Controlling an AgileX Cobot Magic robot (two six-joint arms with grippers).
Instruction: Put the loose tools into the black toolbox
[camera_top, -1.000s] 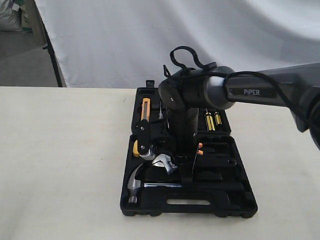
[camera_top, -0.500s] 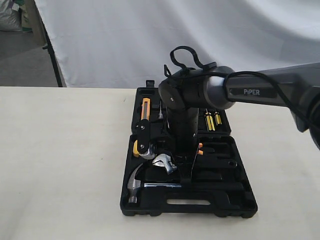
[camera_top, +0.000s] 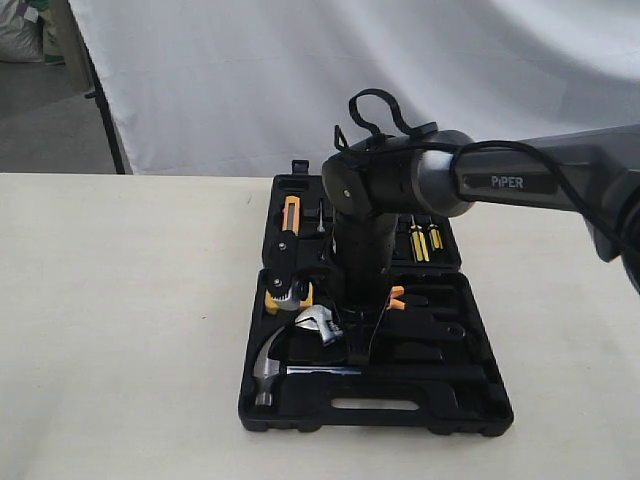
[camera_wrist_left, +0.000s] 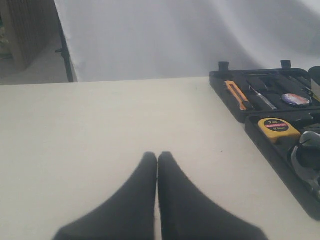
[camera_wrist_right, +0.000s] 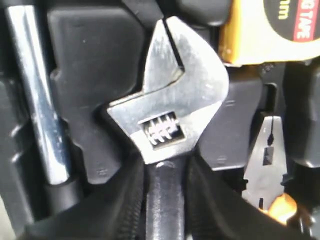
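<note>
Pale cream table (camera_top: 120, 330), the open black toolbox (camera_top: 455, 408) flat on it, right of centre in the exterior view

Since a second ago: the right gripper (camera_top: 360, 345) has tilted a little, its tips now further left over the near half of the black toolbox (camera_top: 480, 415). The adjustable wrench (camera_top: 318, 324), clamped by its handle, went along, silver head shifted slightly left toward the yellow tape measure (camera_top: 275, 300), which shows more yellow than before. The arm's wrist sits a touch further right and higher.
</note>
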